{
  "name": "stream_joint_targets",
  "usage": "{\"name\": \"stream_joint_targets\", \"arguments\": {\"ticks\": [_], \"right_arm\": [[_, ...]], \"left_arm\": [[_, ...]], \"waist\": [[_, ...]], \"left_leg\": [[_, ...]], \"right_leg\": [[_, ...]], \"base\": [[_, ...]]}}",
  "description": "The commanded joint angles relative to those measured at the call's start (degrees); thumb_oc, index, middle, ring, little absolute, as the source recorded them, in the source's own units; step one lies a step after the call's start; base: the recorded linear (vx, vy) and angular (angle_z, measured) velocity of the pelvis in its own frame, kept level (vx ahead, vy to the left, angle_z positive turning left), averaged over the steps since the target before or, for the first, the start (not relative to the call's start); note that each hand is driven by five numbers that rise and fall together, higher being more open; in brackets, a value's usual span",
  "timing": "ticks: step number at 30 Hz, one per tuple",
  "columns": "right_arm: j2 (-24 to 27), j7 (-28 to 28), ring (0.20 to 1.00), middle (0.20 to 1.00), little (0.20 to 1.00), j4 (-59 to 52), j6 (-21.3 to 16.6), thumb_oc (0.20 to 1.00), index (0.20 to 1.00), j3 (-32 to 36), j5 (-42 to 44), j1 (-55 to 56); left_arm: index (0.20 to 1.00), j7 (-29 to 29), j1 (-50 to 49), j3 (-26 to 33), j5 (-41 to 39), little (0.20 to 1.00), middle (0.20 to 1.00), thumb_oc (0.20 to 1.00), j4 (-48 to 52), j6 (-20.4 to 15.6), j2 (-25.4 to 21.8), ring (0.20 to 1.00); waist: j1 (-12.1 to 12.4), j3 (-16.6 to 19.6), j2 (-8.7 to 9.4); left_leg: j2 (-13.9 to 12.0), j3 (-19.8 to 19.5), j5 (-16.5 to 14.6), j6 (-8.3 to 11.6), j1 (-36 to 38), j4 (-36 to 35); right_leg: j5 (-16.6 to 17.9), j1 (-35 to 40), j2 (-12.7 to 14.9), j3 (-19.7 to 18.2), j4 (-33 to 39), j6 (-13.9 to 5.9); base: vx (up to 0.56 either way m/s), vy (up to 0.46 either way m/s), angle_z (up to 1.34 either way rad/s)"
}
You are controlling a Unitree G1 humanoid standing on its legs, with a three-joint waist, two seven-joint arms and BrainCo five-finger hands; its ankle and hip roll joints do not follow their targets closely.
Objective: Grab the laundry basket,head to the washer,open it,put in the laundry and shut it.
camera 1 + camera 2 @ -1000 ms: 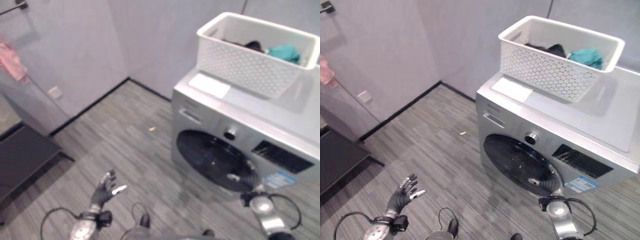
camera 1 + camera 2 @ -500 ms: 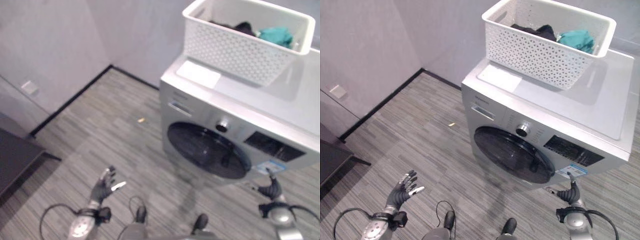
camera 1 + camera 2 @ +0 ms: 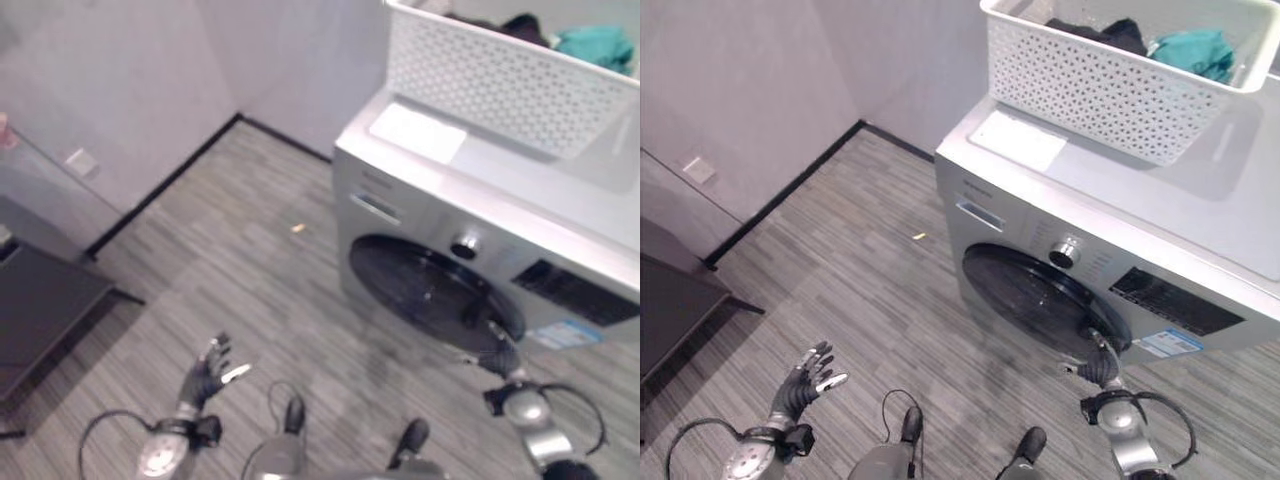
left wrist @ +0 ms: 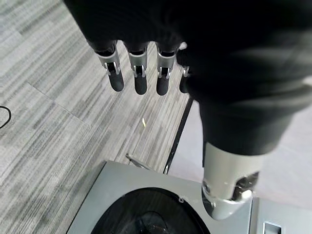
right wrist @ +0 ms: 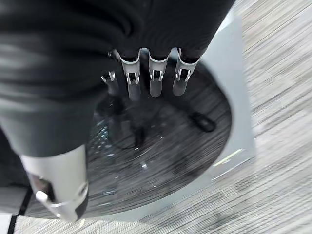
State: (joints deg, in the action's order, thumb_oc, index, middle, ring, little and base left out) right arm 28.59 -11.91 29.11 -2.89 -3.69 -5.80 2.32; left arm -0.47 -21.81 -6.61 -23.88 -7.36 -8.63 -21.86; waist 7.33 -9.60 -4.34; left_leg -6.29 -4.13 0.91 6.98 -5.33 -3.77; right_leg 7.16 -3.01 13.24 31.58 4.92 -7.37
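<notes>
Two hands in your head views, both low in frame. Left hand (image 3: 807, 374) sits lower left over the grey plank floor (image 3: 870, 290), fingers spread and relaxed, holding nothing, well apart from the washer (image 3: 1120, 230). Its wrist view shows the fingers (image 4: 139, 73) straight in a row, thumb apart, washer front past them.

Right hand (image 3: 1099, 366) is lower right, up at the lower right rim of the round dark door (image 3: 1040, 300). Right wrist view: fingers (image 5: 155, 78) extended straight toward the door glass (image 5: 146, 146), not curled round anything. You can't tell whether the tips touch the door or just hover; the glass reflections muddy it. Door handle isn't clearly readable from here either.

Door looks closed, flush w/ the front panel. Knob (image 3: 1066, 252) above it, drawer handle (image 3: 979, 213) to its left, dark display strip (image 3: 1175, 305) to the right.

Laundry basket (image 3: 1110, 85) is on top of the washer, upper right of frame, white perforated walls, top edge cut off by the frame. Inside: dark garment (image 3: 1110, 35) and teal garment (image 3: 1195, 50), only partly visible over the rim. White flat sheet (image 3: 1020, 140) lies on the washer lid just beside the basket's left end.

Dark bench (image 3: 670, 300) at left edge, cut off. Small yellowish scrap (image 3: 919, 237) on the floor, too small to ID. Wall outlet (image 3: 698, 169) left.
</notes>
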Motion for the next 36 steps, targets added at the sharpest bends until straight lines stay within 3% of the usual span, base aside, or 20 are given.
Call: {"name": "stream_joint_targets", "arguments": {"ticks": [1, 5, 7, 8, 9, 11, 13, 16, 21, 26, 36], "right_arm": [[2.6, -0.6, 1.000, 1.000, 1.000, -0.8, -2.8, 1.000, 1.000, -1.3, 2.0, -1.2], [2.6, -0.4, 1.000, 1.000, 1.000, -3.8, -2.8, 1.000, 1.000, -0.2, 2.3, -0.2], [2.3, 0.4, 1.000, 1.000, 1.000, -12.0, -3.5, 1.000, 1.000, 4.1, 3.6, 5.6], [2.2, 0.6, 1.000, 1.000, 1.000, -12.5, -3.3, 1.000, 1.000, 4.3, 3.6, 6.1], [1.5, 2.2, 1.000, 1.000, 1.000, -19.0, -3.6, 1.000, 1.000, 7.9, 3.9, 12.6], [1.2, 3.5, 1.000, 1.000, 1.000, -22.4, -3.5, 1.000, 1.000, 9.5, 3.5, 16.7], [0.3, 6.2, 1.000, 1.000, 1.000, -28.8, -4.5, 1.000, 1.000, 12.4, 4.2, 24.8], [1.0, 7.8, 1.000, 1.000, 1.000, -31.2, -4.6, 1.000, 1.000, 12.7, 4.1, 26.4], [2.4, 7.2, 1.000, 1.000, 1.000, -30.3, -4.4, 1.000, 1.000, 10.6, 2.9, 22.2], [2.6, 6.7, 1.000, 1.000, 1.000, -29.2, -4.0, 1.000, 1.000, 9.3, 2.2, 19.2], [5.5, 2.7, 1.000, 1.000, 1.000, -25.2, -3.2, 1.000, 1.000, 9.8, -4.0, 14.8]], "left_arm": [[1.000, -0.8, 0.0, 0.5, -1.8, 1.000, 1.000, 1.000, 4.0, -3.6, -2.9, 1.000], [1.000, -0.7, -0.4, 1.2, -1.2, 1.000, 1.000, 1.000, 4.2, -3.6, -2.9, 1.000], [1.000, -0.3, -1.1, 2.7, -1.0, 1.000, 1.000, 1.000, 4.0, -3.6, -2.6, 1.000], [1.000, -0.3, -1.2, 2.6, -1.0, 1.000, 1.000, 1.000, 4.0, -3.6, -2.7, 1.000], [1.000, -0.1, -2.0, 3.9, -1.2, 1.000, 1.000, 1.000, 4.1, -3.4, -2.5, 1.000], [1.000, -0.3, -2.6, 4.2, -1.1, 1.000, 1.000, 1.000, 4.3, -3.3, -2.7, 1.000], [1.000, -0.3, -3.3, 4.6, -1.3, 1.000, 1.000, 1.000, 4.9, -3.3, -2.6, 1.000], [1.000, -0.5, -2.8, 4.0, -1.5, 1.000, 1.000, 1.000, 4.8, -3.2, -2.7, 1.000], [1.000, -0.6, -1.9, 2.3, -1.4, 1.000, 1.000, 1.000, 5.4, -3.2, -3.0, 1.000], [1.000, -0.6, -2.5, 2.9, -1.3, 1.000, 1.000, 1.000, 5.6, -3.0, -3.0, 1.000], [1.000, -0.5, -4.3, 5.3, -1.7, 1.000, 1.000, 1.000, 5.6, -3.3, -2.9, 1.000]], "waist": [[0.6, 1.1, -0.24], [0.1, 1.1, -0.27], [-1.9, 0.8, 0.56], [-1.8, 0.9, 0.58], [-3.7, 0.8, 1.61], [-4.3, 1.0, 2.17], [-6.6, 0.8, 3.96], [-7.2, 0.9, 5.27], [-6.8, 1.5, 5.91], [-6.0, 1.7, 5.83], [-4.1, 0.6, 4.16]], "left_leg": [[2.4, 1.3, 1.7, -3.71, -5.1, -1.2], [2.3, 1.7, 1.5, -3.75, -5.0, -1.2], [1.7, 2.8, 0.9, -3.84, -3.9, -1.2], [1.7, 2.9, 0.8, -3.84, -3.8, -1.2], [1.2, 3.7, 0.2, -3.98, -2.8, -1.2], [1.0, 4.1, -0.1, -4.03, -2.2, -1.2], [0.4, 5.8, 0.3, -4.66, -1.2, -1.2], [-0.4, 7.5, -0.2, -4.77, 0.4, -1.2], [-0.7, 8.7, -0.9, -5.08, 2.0, -1.2], [-0.4, 8.2, -0.9, -5.05, 1.7, -1.2], [0.6, 5.9, 0.5, -4.80, -2.3, -1.2]], "right_leg": [[-10.1, 2.9, 1.5, -1.8, -3.8, 0.19], [-10.0, 3.0, 1.5, -2.0, -3.7, 0.19], [-10.0, 3.2, 1.3, -3.3, -3.7, 0.15], [-10.0, 3.2, 1.3, -3.4, -3.7, 0.15], [-10.1, 3.3, 1.0, -4.5, -3.7, 0.08], [-10.1, 3.5, 0.9, -5.0, -3.8, 0.03], [-8.7, 2.7, 0.3, -6.5, -3.9, 0.07], [-8.5, 2.4, -0.3, -8.5, -4.1, 0.01], [-8.2, 2.7, -0.8, -10.1, -3.2, -0.10], [-8.2, 3.2, -0.8, -9.4, -2.6, -0.06], [-8.3, 2.2, -0.4, -6.5, -2.6, 0.12]], "base": [[-0.01, 0.011, 0.08], [-0.01, 0.008, 0.05], [0.00, 0.000, 0.00], [0.04, 0.003, -0.05], [0.04, -0.010, -0.13], [0.04, -0.009, -0.21], [-0.04, 0.002, -0.32], [0.00, -0.016, -0.50], [0.02, -0.009, -0.39], [0.01, -0.013, 0.01], [-0.02, -0.018, 0.16]]}}
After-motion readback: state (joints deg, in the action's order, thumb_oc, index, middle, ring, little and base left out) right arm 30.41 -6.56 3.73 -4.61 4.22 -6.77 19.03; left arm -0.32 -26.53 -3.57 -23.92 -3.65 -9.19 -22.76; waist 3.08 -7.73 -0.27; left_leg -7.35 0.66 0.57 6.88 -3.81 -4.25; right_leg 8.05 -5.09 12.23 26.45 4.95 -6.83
